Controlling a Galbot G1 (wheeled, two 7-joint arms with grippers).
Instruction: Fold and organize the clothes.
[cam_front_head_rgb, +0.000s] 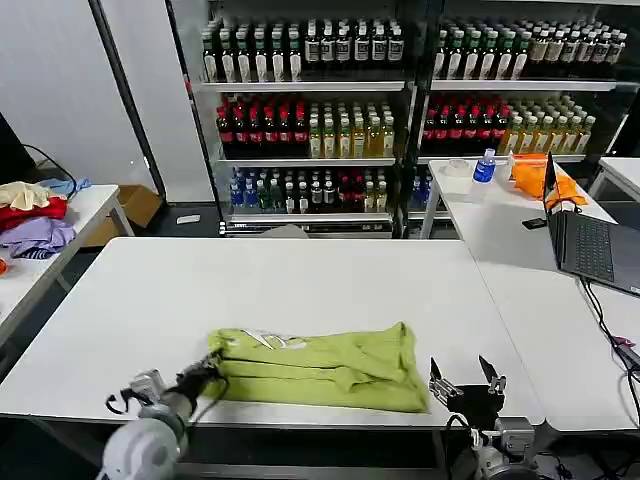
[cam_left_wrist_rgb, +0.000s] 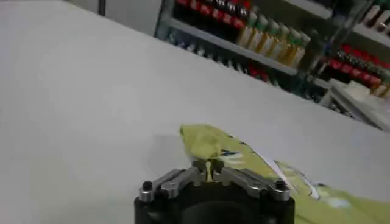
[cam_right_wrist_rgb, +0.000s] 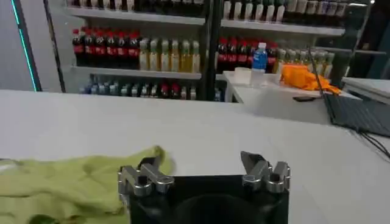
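Clearly soft, thin and light: shirt (cam_front_head_rgb: 320, 368), lime-green, folded into a long band along the near edge of the table (cam_front_head_rgb: 250, 290), a bit of white print at its upper left. Likely to sag, stretch and slip out of its fold if lifted by one point; no risk of breakage. Left gripper (cam_front_head_rgb: 205, 373) at the band's 9 o'clock end, fingers closed on the shirt's edge, seen pinched together over the fabric in the left wrist view (cam_left_wrist_rgb: 209, 172). Right gripper (cam_front_head_rgb: 467, 378) just off the 3 o'clock end, fingers spread apart, holding nothing, cloth beside one finger (cam_right_wrist_rgb: 146, 173). Best taken at both end edges together, pinching all layers, kept low.
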